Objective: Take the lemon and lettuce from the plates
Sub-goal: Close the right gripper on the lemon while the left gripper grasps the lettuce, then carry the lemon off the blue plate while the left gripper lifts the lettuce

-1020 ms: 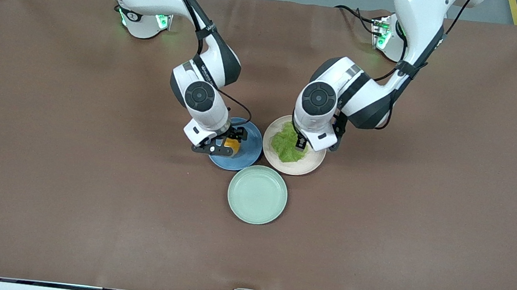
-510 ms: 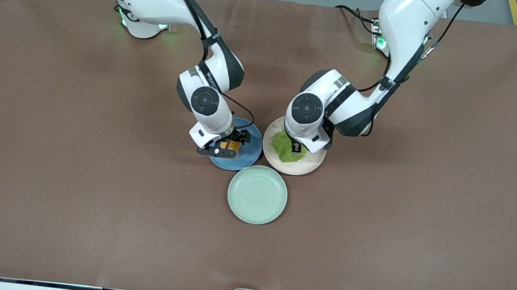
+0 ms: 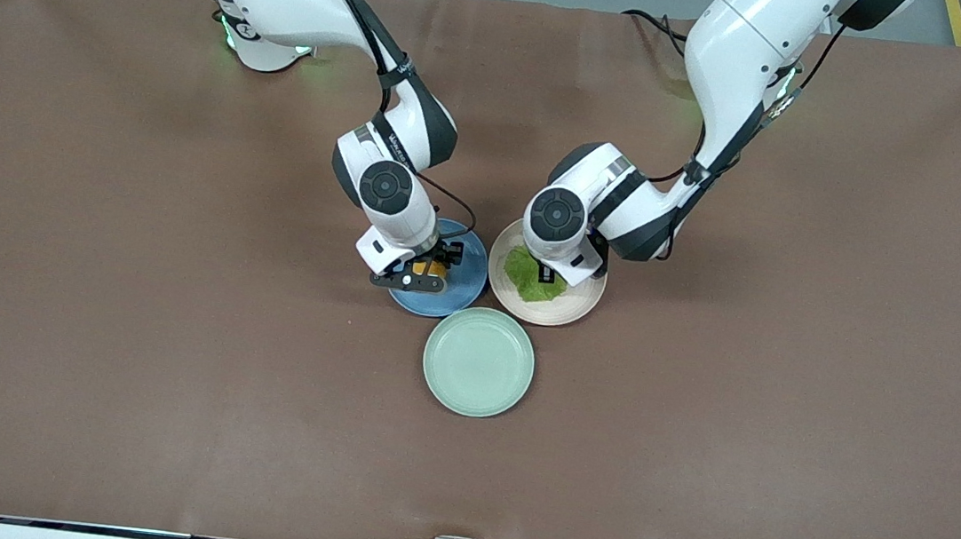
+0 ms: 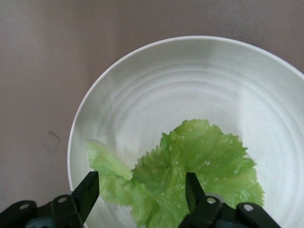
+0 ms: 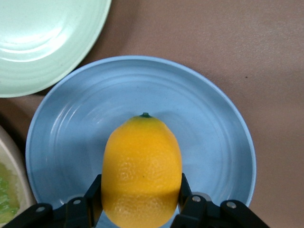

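The lemon (image 3: 429, 269) lies on the blue plate (image 3: 459, 289); in the right wrist view the lemon (image 5: 142, 156) fills the middle of the blue plate (image 5: 142, 80). My right gripper (image 3: 424, 272) (image 5: 140, 186) is down over that plate, shut on the lemon with a finger against each side. The lettuce (image 3: 531, 280) (image 4: 199, 161) lies on the beige-pink plate (image 3: 573, 310) (image 4: 190, 71). My left gripper (image 3: 549, 274) (image 4: 141, 176) is low over it, open, with one finger on each side of the leaf.
An empty mint-green plate (image 3: 478, 361) (image 5: 42, 38) sits just nearer the front camera than the two plates, almost touching both. The blue and beige-pink plates stand side by side. Brown table cloth (image 3: 167, 362) lies all around.
My left gripper has come down and shifted toward the right arm's end, over the lettuce. My right gripper has come down onto the lemon and closed on it.
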You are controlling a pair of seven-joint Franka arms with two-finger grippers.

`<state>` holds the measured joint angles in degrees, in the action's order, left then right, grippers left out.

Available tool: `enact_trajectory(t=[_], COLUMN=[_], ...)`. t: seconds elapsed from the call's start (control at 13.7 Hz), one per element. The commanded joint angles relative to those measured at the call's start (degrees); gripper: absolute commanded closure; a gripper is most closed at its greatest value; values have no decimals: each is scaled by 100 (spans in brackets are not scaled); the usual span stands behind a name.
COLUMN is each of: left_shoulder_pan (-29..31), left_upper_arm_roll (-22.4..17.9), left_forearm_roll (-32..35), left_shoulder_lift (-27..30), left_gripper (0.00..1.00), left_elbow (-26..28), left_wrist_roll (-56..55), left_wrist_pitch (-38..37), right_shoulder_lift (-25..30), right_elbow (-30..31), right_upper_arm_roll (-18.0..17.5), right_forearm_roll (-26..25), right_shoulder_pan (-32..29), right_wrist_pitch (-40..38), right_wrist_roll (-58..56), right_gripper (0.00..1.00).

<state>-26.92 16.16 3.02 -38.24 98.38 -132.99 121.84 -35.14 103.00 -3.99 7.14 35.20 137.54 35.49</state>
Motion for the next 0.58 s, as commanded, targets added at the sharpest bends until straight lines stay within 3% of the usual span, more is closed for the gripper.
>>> enact_trajectory(t=[0.0, 0.15, 0.29, 0.36, 0.51], left_shoulder_pan=[-32, -32, -24, -6, 29], left_upper_arm_roll=[-25, -25, -25, -25, -25], left_forearm_roll=[189, 305, 296, 296, 488], left_shoulder_lift=[-113, -148, -175, -166, -114], left_gripper=[36, 55, 90, 100, 100], left_elbow=[-3, -3, -3, -11, -38], left_wrist_roll=[-87, -87, -87, -78, -16], left_wrist_pitch=[103, 121, 313, 323, 279], right_shoulder_lift=[226, 918, 1612, 1947, 2396], right_elbow=[-26, -61, -87, -61, 53], right_upper_arm_roll=[47, 100, 100, 100, 100], right_forearm_roll=[86, 43, -28, -159, -632], right_shoulder_pan=[-21, -284, -784, -1161, -1856], right_wrist_pitch=[-217, -1425, -2550, -3078, -3627], right_wrist_roll=[-42, -86, -400, -873, -1884], right_gripper=[76, 77, 77, 77, 77])
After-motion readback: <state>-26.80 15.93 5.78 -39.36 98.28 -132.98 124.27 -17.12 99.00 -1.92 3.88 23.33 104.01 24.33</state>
